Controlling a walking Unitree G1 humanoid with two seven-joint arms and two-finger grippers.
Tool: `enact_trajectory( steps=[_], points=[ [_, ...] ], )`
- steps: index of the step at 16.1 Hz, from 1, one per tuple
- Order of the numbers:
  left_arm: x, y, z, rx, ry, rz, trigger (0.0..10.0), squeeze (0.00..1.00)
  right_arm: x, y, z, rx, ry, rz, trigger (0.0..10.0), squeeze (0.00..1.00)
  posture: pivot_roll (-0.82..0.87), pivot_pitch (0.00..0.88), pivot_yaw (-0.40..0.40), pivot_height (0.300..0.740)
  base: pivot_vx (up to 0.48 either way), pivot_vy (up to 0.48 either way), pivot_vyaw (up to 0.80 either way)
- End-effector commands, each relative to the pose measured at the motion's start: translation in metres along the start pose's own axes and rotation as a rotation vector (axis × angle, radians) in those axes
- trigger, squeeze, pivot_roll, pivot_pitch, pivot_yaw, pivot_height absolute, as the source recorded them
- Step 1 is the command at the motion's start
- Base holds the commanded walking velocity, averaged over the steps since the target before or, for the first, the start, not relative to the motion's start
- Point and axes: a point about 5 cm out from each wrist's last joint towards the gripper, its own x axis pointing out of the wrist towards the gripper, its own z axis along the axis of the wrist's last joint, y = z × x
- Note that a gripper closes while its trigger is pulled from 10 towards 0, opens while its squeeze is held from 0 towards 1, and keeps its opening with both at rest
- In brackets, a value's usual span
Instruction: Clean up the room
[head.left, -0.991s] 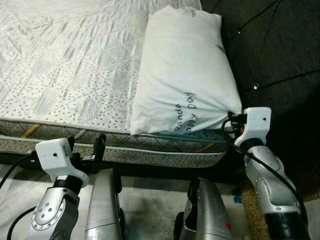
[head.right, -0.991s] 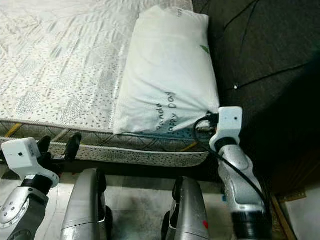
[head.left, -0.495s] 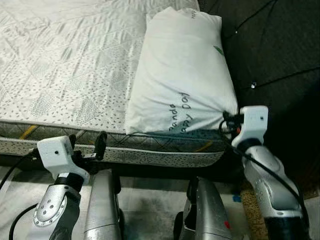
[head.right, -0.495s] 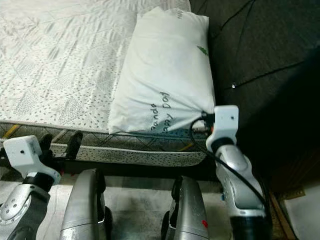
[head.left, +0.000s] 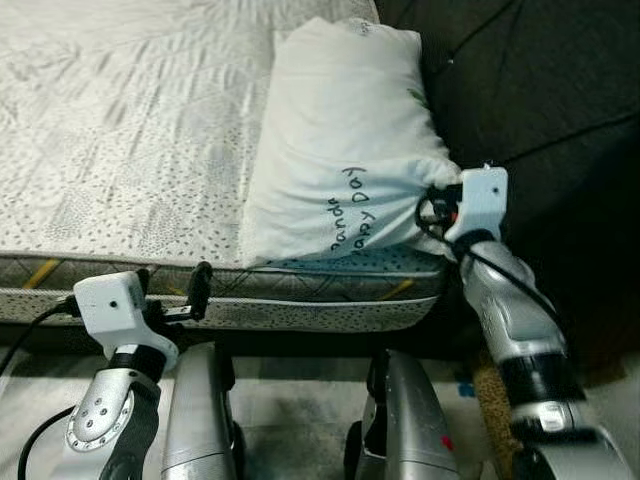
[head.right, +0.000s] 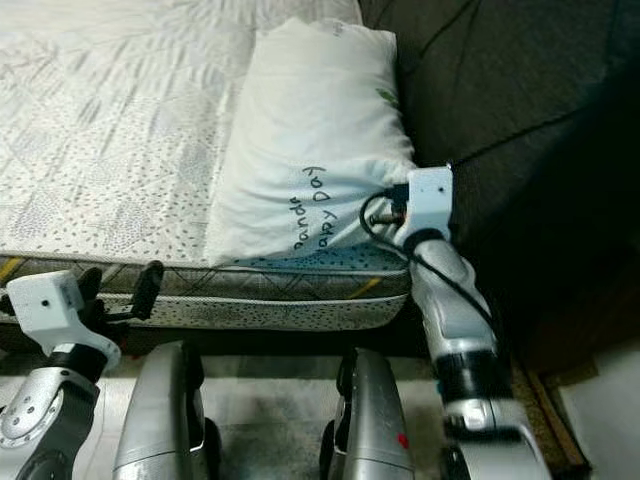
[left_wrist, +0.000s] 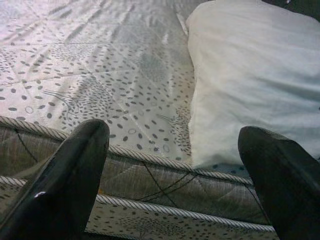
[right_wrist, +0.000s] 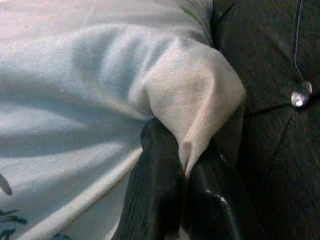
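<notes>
A dark tufted headboard (head.left: 540, 90) (buttoned) rises beside the bed, above pale tiled floor (head.left: 290, 400).

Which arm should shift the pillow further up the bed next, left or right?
Probably the right. The right gripper is already shut on the pillow at its near corner, while the left gripper hangs open below the mattress edge, off the pillow.

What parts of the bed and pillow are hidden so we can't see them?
- The words printed on the pillow: folds in the cloth swallow some letters in the eye views.
- The pillow corner pinched by the right gripper: tucked between the black fingers in the right wrist view.
- The mattress: its far end is cut off by the top edge.
- The floor below the bed: mostly covered by the robot's arms; the left gripper hangs open.
</notes>
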Motion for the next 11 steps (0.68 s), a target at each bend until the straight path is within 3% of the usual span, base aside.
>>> enact_trajectory(
  steps=[1, 4, 6, 10, 11],
  points=[
    [-0.002, 0.002, -0.001, 0.013, 0.005, 0.006, 10.0, 0.0, 0.001, -0.006, 0.007, 0.016, -0.04, -0.027, 0.0, 0.0, 0.12, 0.145, -0.108, 0.517, 0.0, 0.0, 0.0],
    [0.001, 0.004, -0.001, 0.022, 0.004, 0.008, 10.0, 0.0, 0.007, -0.015, 0.002, -0.023, -0.036, -0.088, 0.0, 0.0, 0.13, 0.128, -0.09, 0.517, 0.0, 0.0, 0.0],
    [0.004, 0.004, 0.0, 0.03, 0.002, -0.005, 10.0, 0.0, 0.018, -0.027, 0.011, -0.027, -0.069, -0.139, 0.0, 0.0, 0.13, 0.12, -0.082, 0.517, 0.0, 0.0, 0.0],
    [0.011, 0.002, 0.003, 0.032, -0.011, -0.015, 10.0, 0.0, 0.024, -0.034, 0.024, -0.034, -0.105, -0.156, 0.0, 0.0, 0.12, 0.11, -0.08, 0.517, 0.0, 0.0, 0.0],
    [0.011, 0.001, 0.002, 0.032, -0.013, -0.017, 10.0, 0.0, 0.024, -0.031, 0.021, -0.054, -0.105, -0.131, 1.6, 0.0, 0.12, 0.107, -0.082, 0.517, 0.0, 0.0, 0.0]
  ],
)
